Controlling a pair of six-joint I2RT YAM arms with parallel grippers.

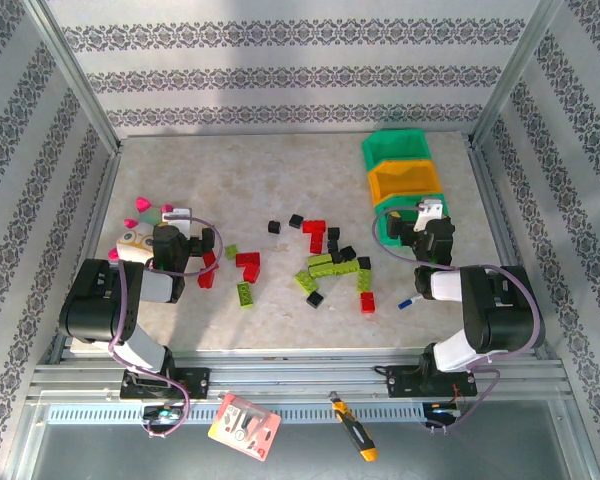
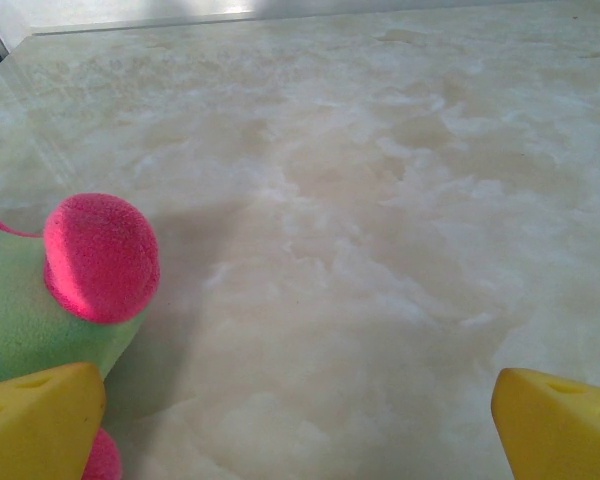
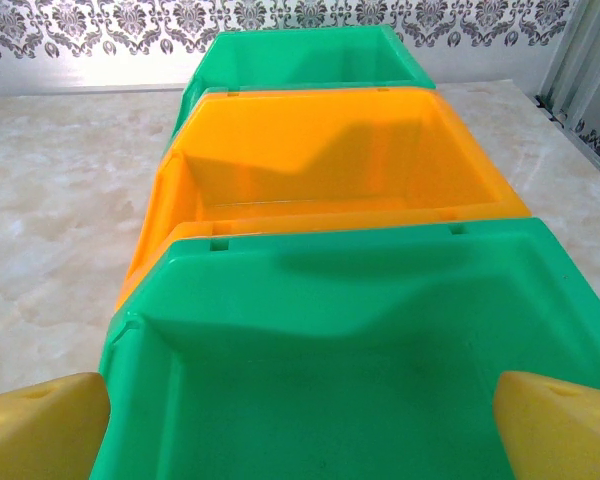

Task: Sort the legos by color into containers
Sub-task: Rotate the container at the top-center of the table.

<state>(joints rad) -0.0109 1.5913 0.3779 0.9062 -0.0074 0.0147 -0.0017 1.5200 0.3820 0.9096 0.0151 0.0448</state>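
Note:
Red, lime green and black legos lie scattered across the middle of the table, among them a red brick [image 1: 247,260], a lime cluster [image 1: 325,265] and a black brick [image 1: 314,298]. Three bins stand in a row at the back right: far green bin [image 1: 396,147] [image 3: 310,55], orange bin [image 1: 402,180] [image 3: 330,150], near green bin [image 1: 425,200] [image 3: 360,330]. What shows of their insides holds no bricks. My right gripper [image 1: 430,215] [image 3: 300,435] hangs open over the near green bin. My left gripper [image 1: 180,225] [image 2: 300,440] is open above bare tabletop, holding nothing.
A round plush toy [image 1: 140,225] [image 2: 30,320] with pink knobs [image 2: 102,257] sits right beside my left gripper's left finger. A blue-and-white pen [image 1: 407,300] lies near the right arm. Metal frame posts and patterned walls close in the table's sides and back.

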